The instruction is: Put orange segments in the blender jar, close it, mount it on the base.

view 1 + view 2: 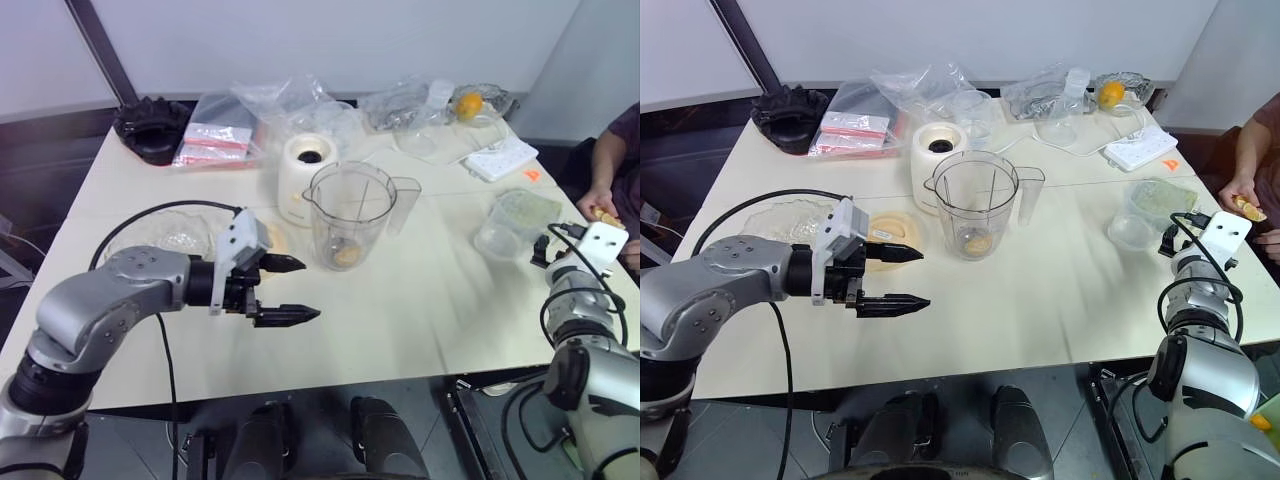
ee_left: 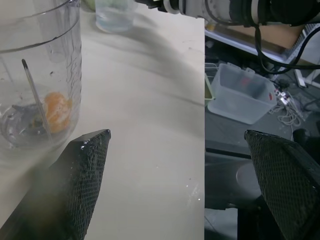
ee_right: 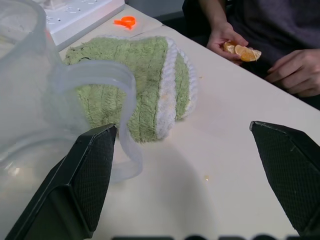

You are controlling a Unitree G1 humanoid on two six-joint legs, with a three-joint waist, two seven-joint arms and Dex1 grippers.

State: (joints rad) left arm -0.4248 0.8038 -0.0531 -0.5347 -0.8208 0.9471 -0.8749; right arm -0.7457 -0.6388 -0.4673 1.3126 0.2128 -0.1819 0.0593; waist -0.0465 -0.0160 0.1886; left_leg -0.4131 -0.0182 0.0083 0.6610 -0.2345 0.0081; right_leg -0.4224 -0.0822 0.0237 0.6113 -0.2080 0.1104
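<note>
Currently the left gripper [image 1: 288,290] hovers fully open and empty, just short of the blender jar [image 1: 349,215], which stands upright on the table [image 1: 420,300] with an orange segment [image 2: 57,111] inside. Behind the jar stands the base [image 1: 303,175]. At the table's right edge, the right gripper [image 3: 185,175] is wide open and empty; beyond it, a person's hand [image 3: 231,42] holds more orange segments [image 3: 242,51].

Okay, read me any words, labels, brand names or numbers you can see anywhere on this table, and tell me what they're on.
None can be read.
The red and white packets carry print, too small and blurred to read.
The blender jar and the base show no legible marking.
</note>
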